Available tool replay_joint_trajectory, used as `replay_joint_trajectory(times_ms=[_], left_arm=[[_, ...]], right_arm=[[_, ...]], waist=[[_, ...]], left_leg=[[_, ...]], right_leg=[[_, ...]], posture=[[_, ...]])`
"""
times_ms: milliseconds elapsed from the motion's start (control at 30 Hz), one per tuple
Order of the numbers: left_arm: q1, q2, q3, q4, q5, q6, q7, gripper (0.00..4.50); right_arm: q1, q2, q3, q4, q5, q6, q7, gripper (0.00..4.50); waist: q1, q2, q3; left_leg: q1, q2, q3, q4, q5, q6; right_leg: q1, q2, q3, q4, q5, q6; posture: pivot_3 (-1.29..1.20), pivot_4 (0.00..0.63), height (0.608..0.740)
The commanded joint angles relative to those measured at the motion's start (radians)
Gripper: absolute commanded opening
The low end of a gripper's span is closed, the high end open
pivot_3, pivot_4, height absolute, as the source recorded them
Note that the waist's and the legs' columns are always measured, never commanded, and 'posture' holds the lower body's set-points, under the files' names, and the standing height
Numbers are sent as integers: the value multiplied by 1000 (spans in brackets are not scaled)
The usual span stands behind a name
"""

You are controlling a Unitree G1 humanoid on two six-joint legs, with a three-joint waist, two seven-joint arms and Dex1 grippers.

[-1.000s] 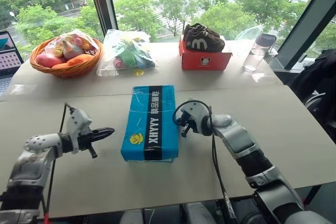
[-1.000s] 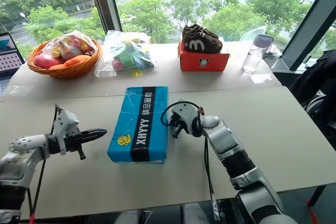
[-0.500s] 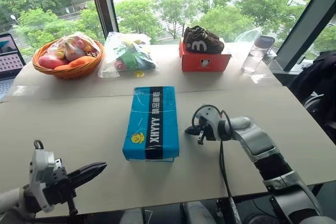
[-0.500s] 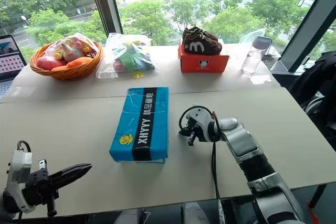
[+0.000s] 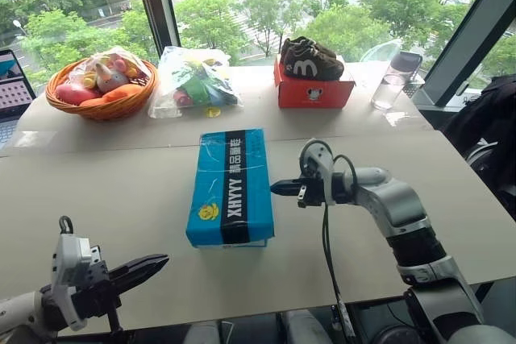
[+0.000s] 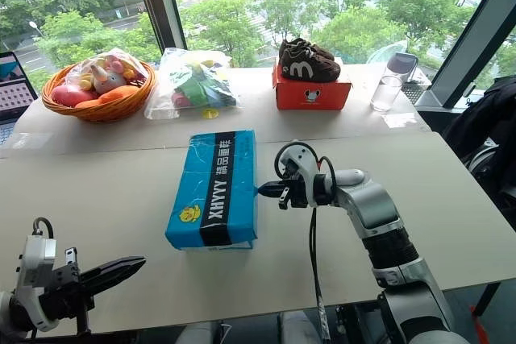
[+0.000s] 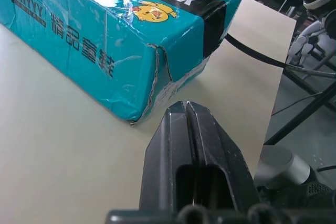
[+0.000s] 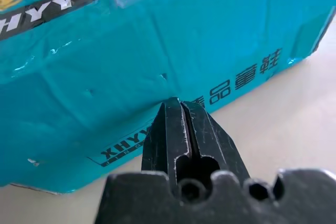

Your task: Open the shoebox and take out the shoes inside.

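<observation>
The blue shoebox (image 5: 231,187) lies shut in the middle of the table, with its black band and yellow logo facing up. My right gripper (image 5: 276,188) is shut and points left, its tips at the box's right long side, just under the lid edge (image 8: 173,102). Shut too, my left gripper (image 5: 157,262) hovers near the table's front left, apart from the box's near corner (image 7: 147,111). Any shoes in the blue box are hidden.
At the back of the table stand a wicker basket of toys (image 5: 101,86), a plastic bag of toys (image 5: 193,82), a red box (image 5: 313,93) topped with dark brown shoes, and a clear cup (image 5: 391,90). A laptop (image 5: 12,78) sits at the far left.
My left gripper drew back from beside the box to the table's front left, then held still. My right gripper rose and turned to point level at the box's right side.
</observation>
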Motion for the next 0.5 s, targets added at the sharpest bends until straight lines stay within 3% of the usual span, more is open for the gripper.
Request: replay_joint_trajectory(times_ms=[33, 500], left_arm=[[-9, 7, -13, -30, 2, -20, 10, 51], [-18, -6, -50, -24, 27, -42, 43, 51]], right_arm=[[-28, 1, -30, -62, 40, 11, -6, 0], [-148, 14, -35, -154, 121, 78, -32, 0]], waist=[[0, 0, 0], [-3, 1, 0]], left_leg=[[0, 0, 0, 0, 0, 0], [0, 0, 0, -1, 0, 0]], right_leg=[[0, 0, 0, 0, 0, 0], [-1, 1, 0, 1, 0, 0]], posture=[[0, 150, 740], [0, 150, 740]])
